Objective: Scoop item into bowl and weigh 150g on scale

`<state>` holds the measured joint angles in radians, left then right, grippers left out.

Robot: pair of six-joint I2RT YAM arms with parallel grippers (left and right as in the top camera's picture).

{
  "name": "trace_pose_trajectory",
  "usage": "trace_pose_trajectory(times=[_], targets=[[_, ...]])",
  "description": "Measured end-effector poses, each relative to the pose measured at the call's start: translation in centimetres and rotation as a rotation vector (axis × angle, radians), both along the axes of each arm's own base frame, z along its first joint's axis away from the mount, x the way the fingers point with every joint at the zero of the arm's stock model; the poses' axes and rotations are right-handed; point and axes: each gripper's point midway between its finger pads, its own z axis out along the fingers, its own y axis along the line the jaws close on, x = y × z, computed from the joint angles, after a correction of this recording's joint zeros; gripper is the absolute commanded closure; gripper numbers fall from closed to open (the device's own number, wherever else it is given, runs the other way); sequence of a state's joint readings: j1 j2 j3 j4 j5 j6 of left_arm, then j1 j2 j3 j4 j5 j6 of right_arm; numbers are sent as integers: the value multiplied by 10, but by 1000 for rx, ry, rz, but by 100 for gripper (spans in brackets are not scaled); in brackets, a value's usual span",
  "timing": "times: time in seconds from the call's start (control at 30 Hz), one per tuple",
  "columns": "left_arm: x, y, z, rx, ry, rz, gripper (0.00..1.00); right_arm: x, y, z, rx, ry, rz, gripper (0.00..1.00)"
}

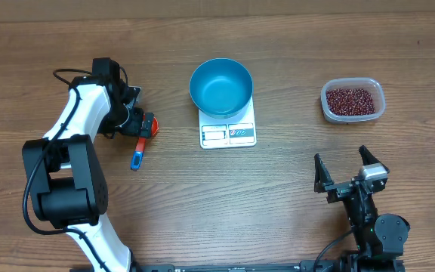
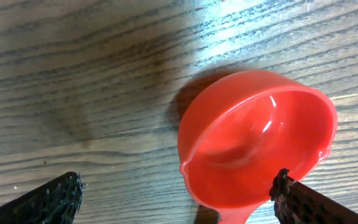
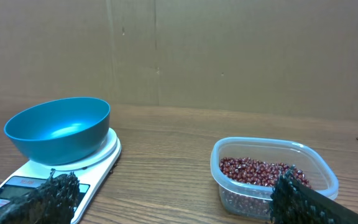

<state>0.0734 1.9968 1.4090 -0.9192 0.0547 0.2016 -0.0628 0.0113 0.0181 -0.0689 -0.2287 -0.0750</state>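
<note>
The blue bowl [image 1: 220, 87] [image 3: 58, 127] stands empty on the white scale [image 1: 228, 133] [image 3: 98, 163] at the table's middle back. The beans [image 1: 350, 99] [image 3: 260, 170] lie in a clear plastic tub [image 1: 378, 104] [image 3: 319, 182] at the back right. A red scoop [image 1: 150, 126] [image 2: 257, 140] with a blue handle [image 1: 137, 156] lies on the table at the left. My left gripper [image 1: 138, 123] [image 2: 176, 200] is open just over it, the scoop's neck between the fingers, close to the right finger [image 2: 306, 202]. My right gripper [image 1: 346, 168] [image 3: 173, 205] is open and holds nothing, raised at the front right, facing the tub and scale.
A brown cardboard wall [image 3: 229, 50] closes off the back of the wooden table [image 1: 278, 196]. The left arm's black base [image 1: 146, 267] stands at the front left.
</note>
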Motion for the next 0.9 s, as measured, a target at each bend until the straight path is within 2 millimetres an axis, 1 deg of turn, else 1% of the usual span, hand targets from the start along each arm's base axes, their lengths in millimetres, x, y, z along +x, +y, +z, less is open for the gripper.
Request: trace_pose_trajectory(times=[0.37, 0.53, 0.7, 0.9], targets=[[0, 0, 0, 0, -1, 0, 1, 0, 0, 0, 0, 0, 0, 0], [4, 0, -1, 1, -18, 0, 1, 0, 0, 0, 0, 0, -1, 0], [0, 0, -8, 1, -12, 0, 0, 0, 0, 0, 0, 0, 0, 0], [-2, 0, -10, 0, -6, 0, 0, 0, 0, 0, 0, 0, 0, 0]])
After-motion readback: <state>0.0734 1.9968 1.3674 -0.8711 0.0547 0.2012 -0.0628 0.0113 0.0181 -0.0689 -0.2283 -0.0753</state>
